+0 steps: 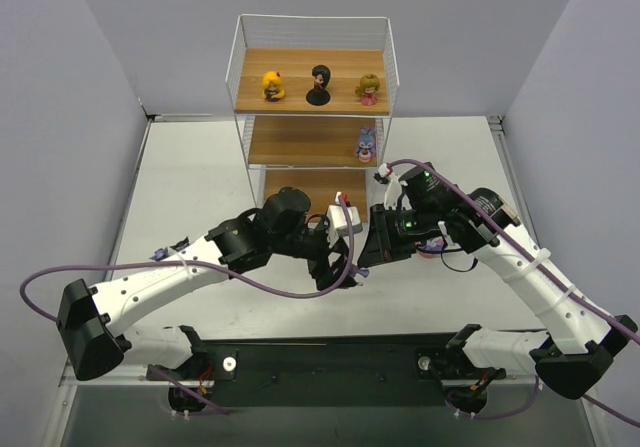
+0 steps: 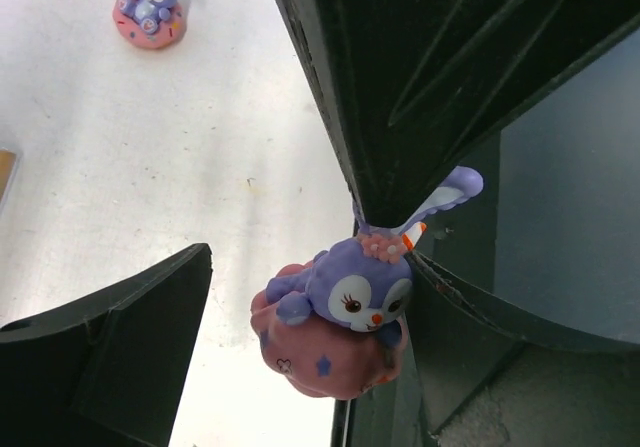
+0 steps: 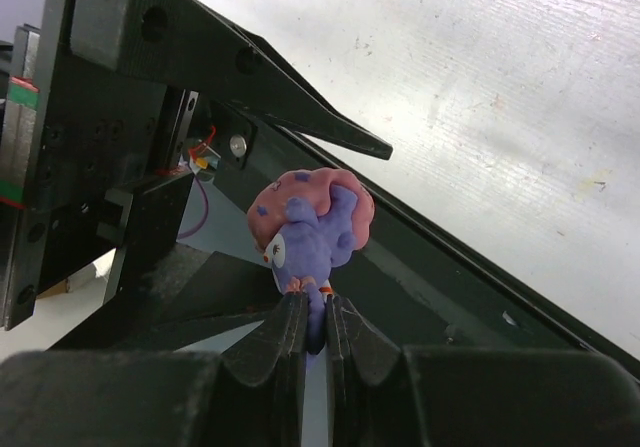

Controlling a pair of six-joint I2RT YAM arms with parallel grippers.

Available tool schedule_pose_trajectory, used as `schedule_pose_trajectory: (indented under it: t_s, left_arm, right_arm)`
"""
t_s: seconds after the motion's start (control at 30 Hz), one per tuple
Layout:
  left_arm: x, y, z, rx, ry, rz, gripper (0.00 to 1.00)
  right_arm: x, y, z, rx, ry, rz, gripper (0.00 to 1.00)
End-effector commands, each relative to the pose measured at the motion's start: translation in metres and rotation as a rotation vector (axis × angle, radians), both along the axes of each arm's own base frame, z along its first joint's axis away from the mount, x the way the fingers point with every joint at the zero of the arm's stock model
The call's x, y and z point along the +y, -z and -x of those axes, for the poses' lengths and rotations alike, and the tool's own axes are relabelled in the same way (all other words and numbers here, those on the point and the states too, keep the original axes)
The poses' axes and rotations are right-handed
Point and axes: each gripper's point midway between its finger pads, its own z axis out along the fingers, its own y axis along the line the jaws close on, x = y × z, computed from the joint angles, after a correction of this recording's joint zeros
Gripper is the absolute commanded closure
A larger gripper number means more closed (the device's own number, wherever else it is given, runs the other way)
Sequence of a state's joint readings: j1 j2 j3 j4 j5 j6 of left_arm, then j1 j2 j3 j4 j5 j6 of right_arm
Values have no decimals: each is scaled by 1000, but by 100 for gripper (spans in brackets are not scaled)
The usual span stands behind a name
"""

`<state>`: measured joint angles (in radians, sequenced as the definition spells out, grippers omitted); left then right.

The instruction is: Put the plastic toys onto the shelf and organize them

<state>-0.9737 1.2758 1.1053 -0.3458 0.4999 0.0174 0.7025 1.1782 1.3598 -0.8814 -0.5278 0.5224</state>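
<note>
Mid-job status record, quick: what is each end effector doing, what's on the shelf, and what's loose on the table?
right end effector: shut on the ear of the held bunny
left end effector: open, fingers on either side of the held bunny, one finger clear of it
shelf top tier: yellow doll, black doll, olive-pink doll, in a row
shelf middle tier: shelved bunny, right end
table: loose bunny, upright
</note>
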Motion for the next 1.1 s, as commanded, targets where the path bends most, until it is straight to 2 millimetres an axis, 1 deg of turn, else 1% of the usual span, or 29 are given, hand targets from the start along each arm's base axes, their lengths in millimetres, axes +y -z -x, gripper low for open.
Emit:
schedule_pose_trajectory:
  t_s: [0.0,0.1,0.13,0.2,0.23,0.27,0.33,0.37,0.4,0.43,0.47,0.5,0.53,0.57,0.63,0.67,0.7,0.73,0.8,0.83,0.87,0.9,0.93,0.97,1.0,1.03,1.07]
  left_arm:
    - [-4,-20,-9,-76,-7,26,17]
    - [-7,-18,-5,-56,15,29,29]
    - [-7,-17,-2,-43,26,25,37]
    - [-7,-13,0,-31,35,15,44]
    - [-7,-11,1,-24,38,9,50]
    - [-7,-11,1,-26,39,9,62]
    - [-8,-10,2,-18,36,9,77]
    - [-9,-10,2,-16,36,10,90]
    - [-9,-11,2,-17,35,15,97]
    - [-10,-12,2,-13,31,23,100]
    - [-10,-14,2,-14,28,30,100]
    - [-10,-15,2,-17,22,36,100]
    - [-10,-16,1,-16,15,47,100]
    - [-10,-16,0,-21,9,50,100]
    - [-9,-20,-1,-16,-21,70,100]
    - [-7,-19,-3,-20,-42,73,100]
    - [-5,-19,-9,-35,-80,74,100]
    - [-5,-23,-14,-41,-116,94,100]
    - [3,-22,-23,-54,-185,111,100]
    - [6,-26,-37,-76,-274,132,100]
    - [12,-34,-43,-92,-319,157,100]
    - [18,-31,-53,-101,-385,160,100]
    - [23,-41,-68,-117,-478,201,100]
    - [29,-51,-75,-136,-527,236,100]
    - [36,-52,-83,-145,-585,246,100]
    - [38,-70,-91,-162,-635,320,100]
    - [50,-77,-106,-192,-737,342,100]
  right_arm:
    - [0,-8,10,61,23,-1,100]
    - [0,-10,11,56,23,-6,100]
    - [0,-10,10,56,22,-7,100]
    - [1,-12,11,51,18,-15,100]
    - [1,-13,11,50,21,-14,100]
    - [1,-13,11,50,20,-15,100]
    - [1,-13,10,54,25,-15,100]
    - [1,-13,10,51,28,-13,100]
    - [1,-13,9,54,35,-15,100]
    - [1,-13,9,53,38,-13,100]
    - [0,-13,7,43,50,-9,100]
    - [-1,-14,6,43,64,-8,95]
    - [-2,-15,4,35,77,-2,87]
    - [-4,-13,2,31,97,8,67]
    - [-13,-14,-8,-10,170,33,48]
    - [-17,-14,-10,-21,197,42,38]
    - [-26,-16,-18,-68,251,59,36]
    - [-30,-19,-22,-87,288,62,35]
    - [-43,-31,-29,-153,360,56,32]
    - [-52,-35,-37,-197,414,75,31]
    - [-57,-40,-39,-217,448,70,31]
    - [-64,-46,-39,-245,475,60,31]
    - [-73,-48,-44,-273,519,73,30]
    - [-78,-52,-42,-289,539,63,30]
    - [-81,-51,-42,-291,550,64,30]
    - [-88,-50,-45,-306,580,77,30]
    - [-91,-49,-45,-306,588,76,31]
